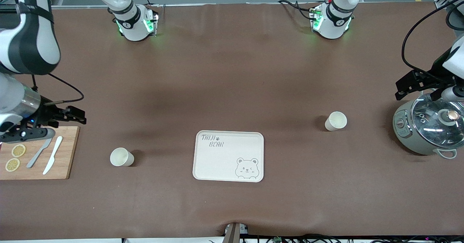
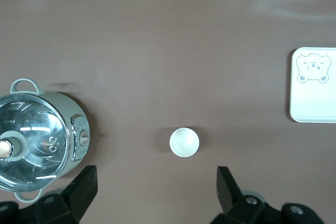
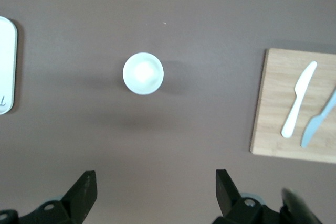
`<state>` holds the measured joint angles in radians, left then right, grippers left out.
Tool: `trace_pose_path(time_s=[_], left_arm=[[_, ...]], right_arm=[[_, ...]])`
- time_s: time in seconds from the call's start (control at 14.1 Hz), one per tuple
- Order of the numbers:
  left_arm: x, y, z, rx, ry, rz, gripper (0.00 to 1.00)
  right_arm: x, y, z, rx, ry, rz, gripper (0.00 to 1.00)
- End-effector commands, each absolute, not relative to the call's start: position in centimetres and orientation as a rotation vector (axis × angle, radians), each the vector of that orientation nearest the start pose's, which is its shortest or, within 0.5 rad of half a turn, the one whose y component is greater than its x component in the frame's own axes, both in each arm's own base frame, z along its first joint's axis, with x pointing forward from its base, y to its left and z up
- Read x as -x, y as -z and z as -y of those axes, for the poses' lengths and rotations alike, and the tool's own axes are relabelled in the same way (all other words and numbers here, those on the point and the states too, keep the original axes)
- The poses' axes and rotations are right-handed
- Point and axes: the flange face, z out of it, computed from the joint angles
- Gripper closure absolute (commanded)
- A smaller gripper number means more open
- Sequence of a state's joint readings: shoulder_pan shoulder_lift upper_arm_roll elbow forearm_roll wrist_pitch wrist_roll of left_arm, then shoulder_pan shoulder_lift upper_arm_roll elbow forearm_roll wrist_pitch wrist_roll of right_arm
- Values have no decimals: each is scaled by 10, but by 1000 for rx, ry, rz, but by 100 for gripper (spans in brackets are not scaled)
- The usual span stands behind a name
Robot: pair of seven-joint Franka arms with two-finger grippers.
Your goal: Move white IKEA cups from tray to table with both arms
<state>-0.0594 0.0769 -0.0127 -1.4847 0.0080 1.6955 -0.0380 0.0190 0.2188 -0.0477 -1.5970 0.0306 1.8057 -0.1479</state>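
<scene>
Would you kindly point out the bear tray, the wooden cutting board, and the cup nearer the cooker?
bear tray [image 1: 221,161]: front view, bare middle of its surface.
wooden cutting board [image 1: 67,152]: front view, bare wood beside the knives.
cup [image 1: 336,121]: front view, its open rim.

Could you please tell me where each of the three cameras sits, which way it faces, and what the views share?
Front view: high across the table, facing both arm bases; shows the bear tray and both arms.
Left wrist view: looks down past the open left pincer at one white cup beside the cooker.
Right wrist view: looks down past the open right pincer at the other cup and the cutting board.
Shared: both wrist views catch the tray's edge.
</scene>
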Motion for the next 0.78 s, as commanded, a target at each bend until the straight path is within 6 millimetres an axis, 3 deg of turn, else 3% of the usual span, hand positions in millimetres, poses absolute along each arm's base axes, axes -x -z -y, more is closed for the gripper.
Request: trace_pose_path(time_s=[0.0,0.36,0.71], left_arm=[[-592,-638,41,3146,229,-65,0],[-585,-640,43,3146,183,-77,0],[-579,-640,44,3143,106,-79,0]], right_arm=[[-623,-531,33,3110,-31,153,0],[-619,-539,58,3107,-50,154,0],[-615,-547,51,3108,-44,133,0]])
